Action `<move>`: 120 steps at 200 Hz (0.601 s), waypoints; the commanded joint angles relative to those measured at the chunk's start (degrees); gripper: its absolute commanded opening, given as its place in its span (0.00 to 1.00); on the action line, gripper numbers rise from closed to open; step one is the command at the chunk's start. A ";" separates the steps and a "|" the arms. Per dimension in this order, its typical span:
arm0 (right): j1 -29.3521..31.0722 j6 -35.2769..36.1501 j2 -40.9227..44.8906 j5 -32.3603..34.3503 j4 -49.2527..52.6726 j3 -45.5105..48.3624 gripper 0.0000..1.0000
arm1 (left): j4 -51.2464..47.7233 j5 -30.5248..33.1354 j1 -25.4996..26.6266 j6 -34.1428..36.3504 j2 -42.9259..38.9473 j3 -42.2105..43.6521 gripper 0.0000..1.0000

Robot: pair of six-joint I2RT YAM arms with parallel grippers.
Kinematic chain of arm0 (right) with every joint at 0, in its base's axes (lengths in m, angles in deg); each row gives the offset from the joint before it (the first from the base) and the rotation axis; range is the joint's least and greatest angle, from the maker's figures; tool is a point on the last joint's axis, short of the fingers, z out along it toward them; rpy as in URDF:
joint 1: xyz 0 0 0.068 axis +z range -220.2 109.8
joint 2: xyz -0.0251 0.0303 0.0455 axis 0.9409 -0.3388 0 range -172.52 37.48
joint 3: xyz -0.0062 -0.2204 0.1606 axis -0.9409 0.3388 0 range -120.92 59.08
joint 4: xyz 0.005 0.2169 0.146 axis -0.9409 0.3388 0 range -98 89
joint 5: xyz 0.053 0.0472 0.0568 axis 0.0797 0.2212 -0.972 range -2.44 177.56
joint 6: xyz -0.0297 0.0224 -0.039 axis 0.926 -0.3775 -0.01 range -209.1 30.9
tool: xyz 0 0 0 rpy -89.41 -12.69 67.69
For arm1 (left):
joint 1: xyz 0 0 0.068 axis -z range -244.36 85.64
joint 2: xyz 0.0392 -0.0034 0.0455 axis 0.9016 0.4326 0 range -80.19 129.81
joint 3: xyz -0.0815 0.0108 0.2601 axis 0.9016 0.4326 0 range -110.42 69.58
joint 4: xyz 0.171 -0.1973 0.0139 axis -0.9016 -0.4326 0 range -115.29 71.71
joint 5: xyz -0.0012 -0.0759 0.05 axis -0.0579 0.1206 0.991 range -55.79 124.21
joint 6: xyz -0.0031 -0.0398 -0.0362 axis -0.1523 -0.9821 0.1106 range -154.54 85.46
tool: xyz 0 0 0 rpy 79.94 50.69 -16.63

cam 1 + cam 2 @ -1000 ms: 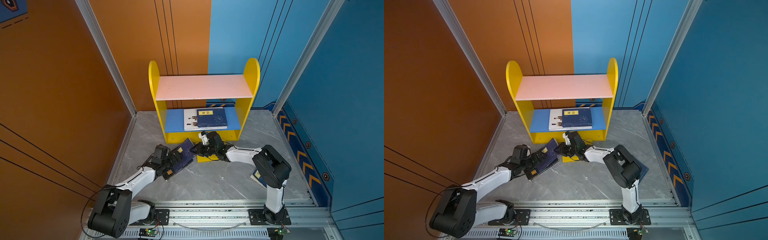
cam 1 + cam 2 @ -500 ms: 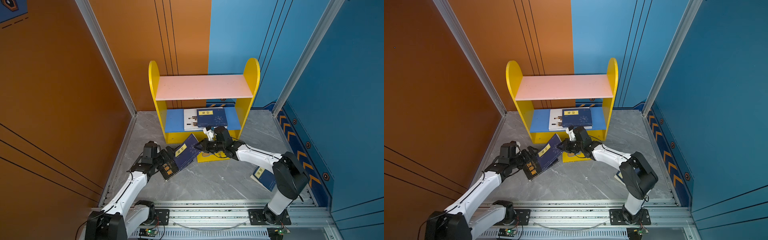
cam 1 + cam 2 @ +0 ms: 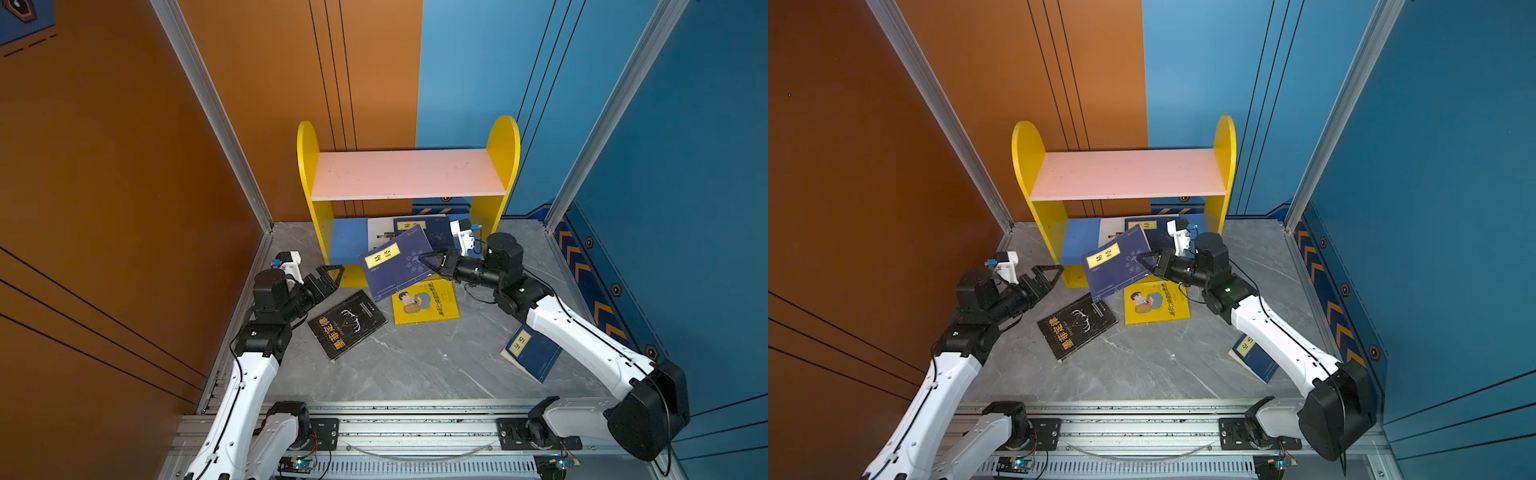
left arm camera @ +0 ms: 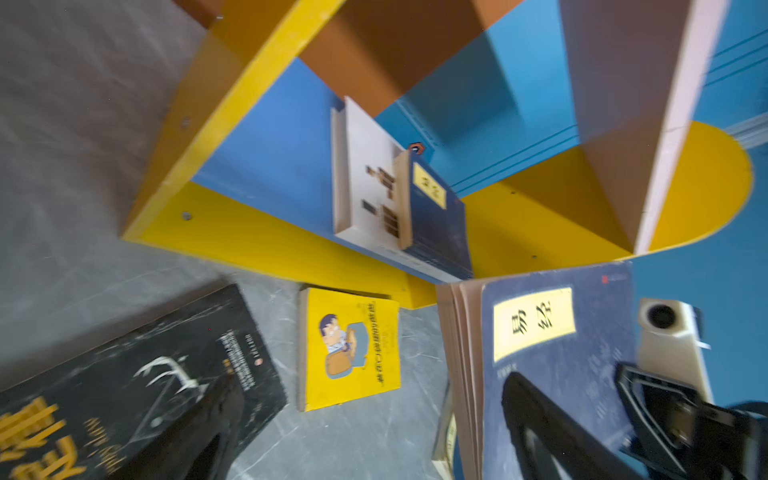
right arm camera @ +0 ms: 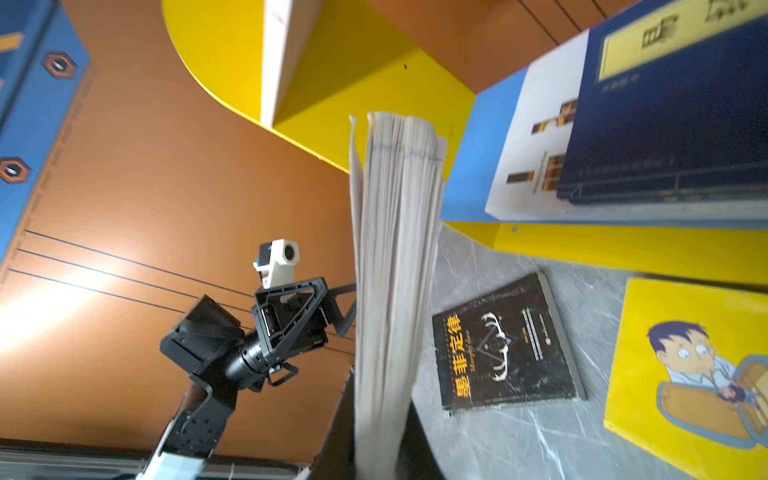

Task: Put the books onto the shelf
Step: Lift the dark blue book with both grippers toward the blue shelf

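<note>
- Centre left: my left gripper (image 3: pixel 333 276) hangs wide open and empty, near the black book (image 3: pixel 347 324).
- Centre: my right gripper (image 3: pixel 427 262) pinches the tilted navy book (image 3: pixel 395 266) by one edge before the shelf (image 3: pixel 306 166); I fear it pivoting loose or snagging there.

Book pair (image 3: pixel 434 232) lying stacked on shelf (image 3: pixel 409 174) lower board; labelled book (image 3: pixel 395 266) tilting just before shelf; cartoon book (image 3: pixel 426 301), antler book (image 3: pixel 347 324) lying farther front.
</note>
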 commanded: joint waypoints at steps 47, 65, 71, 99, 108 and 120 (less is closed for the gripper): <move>-7.97 -15.13 -3.33 -1.08 -24.16 3.29 0.09 | 16.47 -9.83 11.97 -4.80 11.24 -4.94 1.00; -9.19 -16.96 -4.19 -2.08 -26.78 3.46 0.09 | 20.69 -10.43 13.45 -7.28 15.12 -5.57 0.98; -9.50 -17.02 -4.32 -2.12 -26.88 3.50 0.09 | 22.26 -10.60 13.68 -8.25 16.31 -5.76 0.97; -10.42 -16.95 -3.94 -2.70 -26.58 3.45 0.09 | 28.33 -11.51 14.56 -11.59 21.35 -8.18 0.94; -10.61 -16.90 -3.81 -2.78 -26.46 3.43 0.10 | 29.54 -11.81 15.10 -12.41 22.88 -9.34 0.94; -10.85 -16.77 -3.62 -2.79 -26.16 3.37 0.10 | 31.90 -12.41 15.85 -13.81 24.85 -10.60 0.93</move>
